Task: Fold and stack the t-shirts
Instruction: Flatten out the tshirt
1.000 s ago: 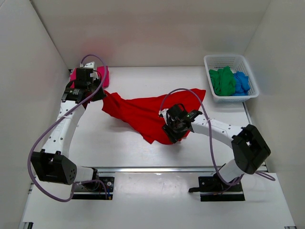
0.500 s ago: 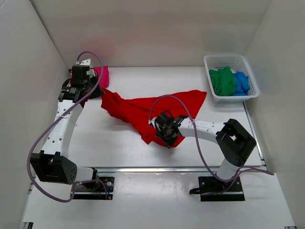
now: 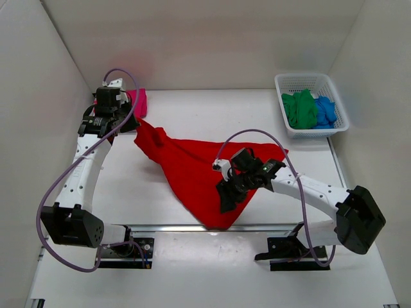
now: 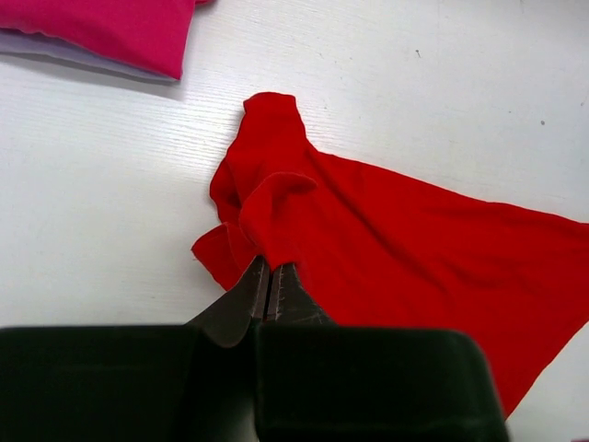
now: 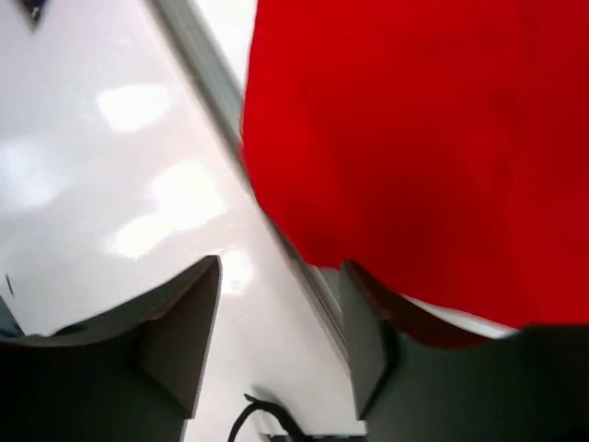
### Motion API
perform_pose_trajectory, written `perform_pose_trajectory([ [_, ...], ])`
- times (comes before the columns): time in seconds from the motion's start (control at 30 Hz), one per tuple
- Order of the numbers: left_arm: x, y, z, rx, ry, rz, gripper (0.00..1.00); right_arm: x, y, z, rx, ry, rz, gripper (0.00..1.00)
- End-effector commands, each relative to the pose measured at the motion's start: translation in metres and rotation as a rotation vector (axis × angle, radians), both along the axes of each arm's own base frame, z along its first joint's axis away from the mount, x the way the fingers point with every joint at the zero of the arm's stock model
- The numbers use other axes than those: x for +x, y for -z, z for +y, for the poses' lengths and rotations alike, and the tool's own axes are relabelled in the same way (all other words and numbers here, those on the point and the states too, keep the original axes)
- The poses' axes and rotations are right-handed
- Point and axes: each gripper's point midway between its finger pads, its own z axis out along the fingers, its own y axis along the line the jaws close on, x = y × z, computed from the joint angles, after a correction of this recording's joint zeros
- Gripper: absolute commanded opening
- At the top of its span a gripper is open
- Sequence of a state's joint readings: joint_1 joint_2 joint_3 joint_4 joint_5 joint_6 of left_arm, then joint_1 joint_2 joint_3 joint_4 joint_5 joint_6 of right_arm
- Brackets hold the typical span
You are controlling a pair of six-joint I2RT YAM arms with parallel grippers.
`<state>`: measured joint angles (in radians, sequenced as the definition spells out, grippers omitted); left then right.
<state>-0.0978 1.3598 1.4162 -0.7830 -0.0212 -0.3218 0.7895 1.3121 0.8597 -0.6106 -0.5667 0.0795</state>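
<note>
Because the left gripper [image 4: 269,276] pinches one corner of the red t-shirt [image 3: 192,170] while the right gripper [image 5: 281,267] gapes empty, cloth draped over it could snag.

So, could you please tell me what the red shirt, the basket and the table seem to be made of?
Red shirt: soft matte cloth, probably a cotton knit; it creases and bunches. Basket: white plastic, likely, from its rigid mesh walls. Table: hard, smooth white board, perhaps laminate; it shows a slight sheen.
</note>
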Motion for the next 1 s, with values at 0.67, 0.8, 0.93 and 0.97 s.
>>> perform_pose_trajectory([
  [0.67, -0.001, -0.023, -0.002, -0.013, 0.019, -0.072, 0.0, 0.075, 0.087, -0.054, -0.471, 0.361, -0.183, 0.56],
  [0.8, -0.001, -0.024, 0.002, -0.002, 0.01, -0.084, 0.0, 0.067, 0.106, -0.06, -0.53, 0.34, -0.141, 0.08],
  [0.93, 0.001, -0.02, 0.003, -0.005, 0.007, -0.073, 0.0, 0.1, 0.069, -0.056, -0.457, 0.406, -0.257, 0.0],
  [0.97, 0.0, -0.022, 0.001, -0.002, 0.013, -0.076, 0.0, 0.108, 0.061, -0.058, -0.434, 0.433, -0.258, 0.0],
])
